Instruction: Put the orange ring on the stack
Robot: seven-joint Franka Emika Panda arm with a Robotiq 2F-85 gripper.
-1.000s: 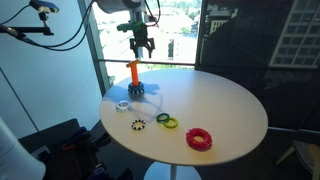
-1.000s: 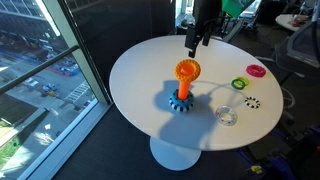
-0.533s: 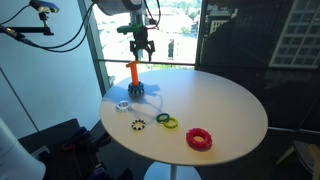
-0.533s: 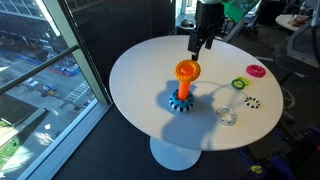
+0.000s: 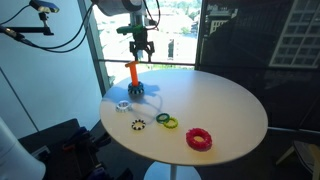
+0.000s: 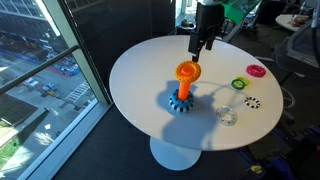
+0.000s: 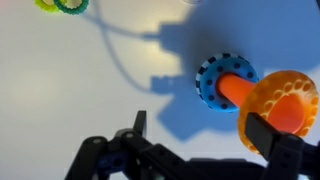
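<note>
Jaws spread wide and empty in the wrist view: the gripper holds nothing. The orange ring sits at the very top of the stack, well above the teal base and looking tilted rather than flat. Can't tell if it's threaded on the peg or just perched. The stack stands on the far left of the table. My read: release is done, pushing the ring down the peg is the step. Push straight down with no sideways drift so a finger doesn't tip the ring off. If it's hung up, a light downward tap with clenched jaws should seat it. Arm pose in an exterior view: gripper pointing straight down, above and slightly right of the peg top, one fingertip at the ring's edge. The green-yellow ring lies well apart, no clash risk.
</note>
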